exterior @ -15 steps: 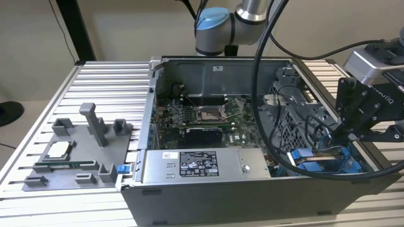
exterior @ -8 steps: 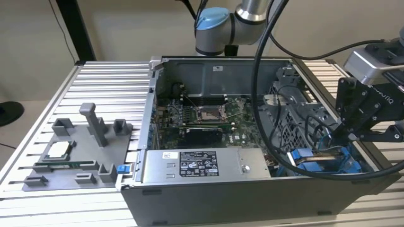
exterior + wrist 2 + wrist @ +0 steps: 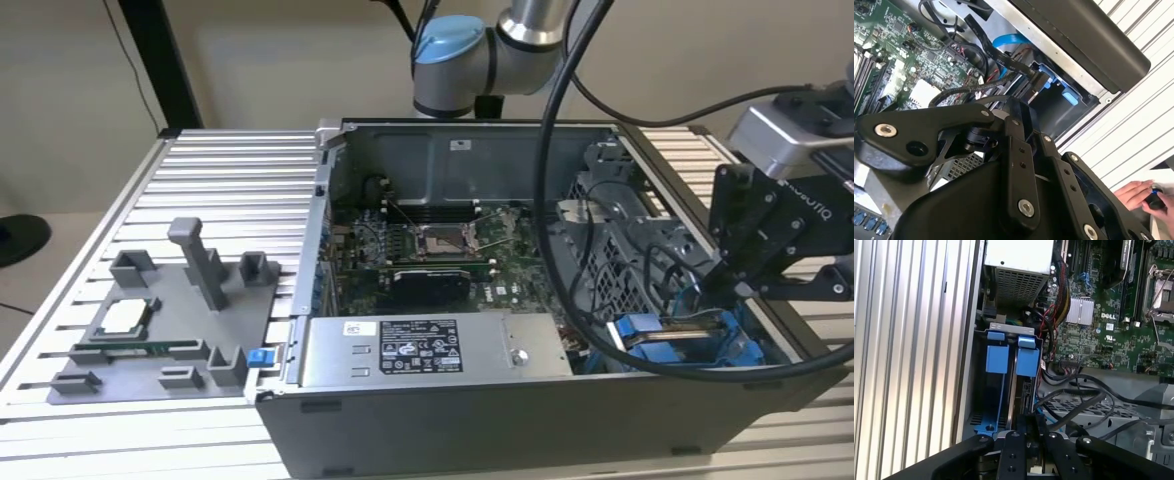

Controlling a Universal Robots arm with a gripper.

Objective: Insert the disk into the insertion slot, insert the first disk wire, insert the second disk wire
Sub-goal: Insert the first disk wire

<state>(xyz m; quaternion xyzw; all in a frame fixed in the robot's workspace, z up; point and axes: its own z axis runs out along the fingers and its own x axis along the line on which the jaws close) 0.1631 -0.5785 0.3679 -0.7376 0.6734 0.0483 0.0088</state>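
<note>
Reaching into the insertion slot (image 3: 1004, 330), the end effector (image 3: 1028, 424) sat pinched shut on the black disk wire (image 3: 999, 56), seemingly a limp cable, best held by its rigid plug.

An open case (image 3: 507, 420) stands on a slatted metal surface (image 3: 227, 170). Inside it lies a green motherboard (image 3: 400, 250) with a square socket (image 3: 445, 238) near its middle. A grey box (image 3: 427, 350) with a black-and-white sticker lies along the near wall. In the first wrist view, black cables (image 3: 1074, 400) loop beside a silver heatsink (image 3: 1079, 310). At the exterior view's left a grey tray (image 3: 134, 380) carries an upright peg (image 3: 200, 265), a silver chip (image 3: 120, 318) and a green strip (image 3: 140, 349).
</note>
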